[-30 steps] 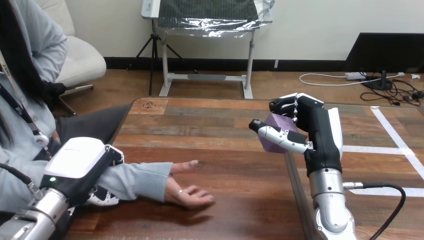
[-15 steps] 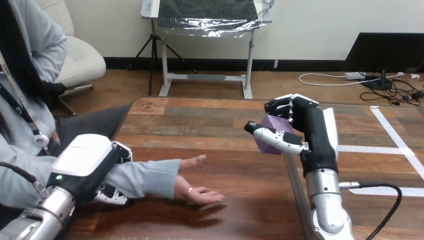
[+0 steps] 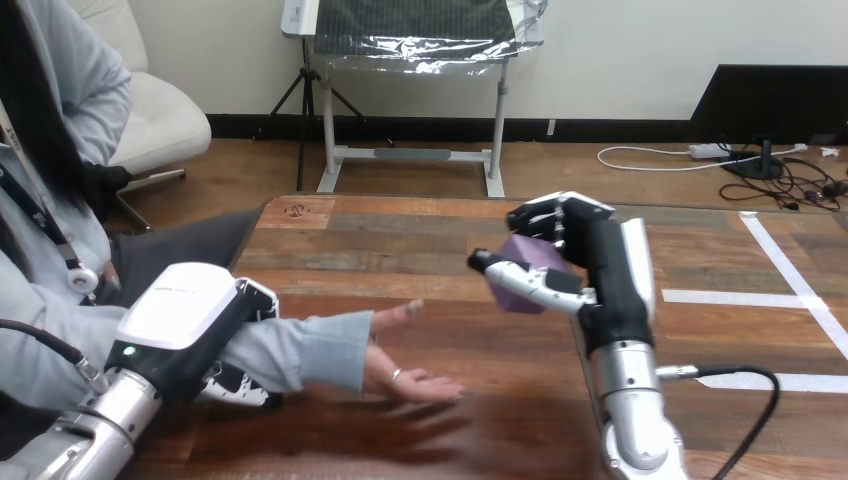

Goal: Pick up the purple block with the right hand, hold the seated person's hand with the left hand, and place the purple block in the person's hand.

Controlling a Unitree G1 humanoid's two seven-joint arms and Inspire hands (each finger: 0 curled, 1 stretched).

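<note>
**Right of centre: block in the grip, open palm below**

Right of centre in the frame, the right hand (image 3: 602,262) is clamped on the block (image 3: 528,250). Its thumb lies across the near face and its fingers (image 3: 545,214) curl over the top. The block is carried clear of the table (image 3: 400,250), with its purple faces turned toward the left of the frame. That looks like a carrying grip, thumb against fingers, so the block can't roll out on the way over.

Down in the lower left, the left hand (image 3: 188,312) sits on the person's forearm (image 3: 300,350). Its white back is on top, and its fingers show under the sleeve, wrapped round it. The hold is on the forearm rather than on the hand itself. My read is that it steadies the arm and keeps the palm in place as a target.

Below centre, the person's hand (image 3: 398,368) lies open, thumb up and fingers stretched toward the right, low over the wood. It is apart from the block, which hangs above and to its right. The drop is not yet made. The next move should bring the block down and left over that palm before the grip loosens. Let go early and it lands on the table.

As for writing, I can read nothing on the block or on the hands' shells.
</note>
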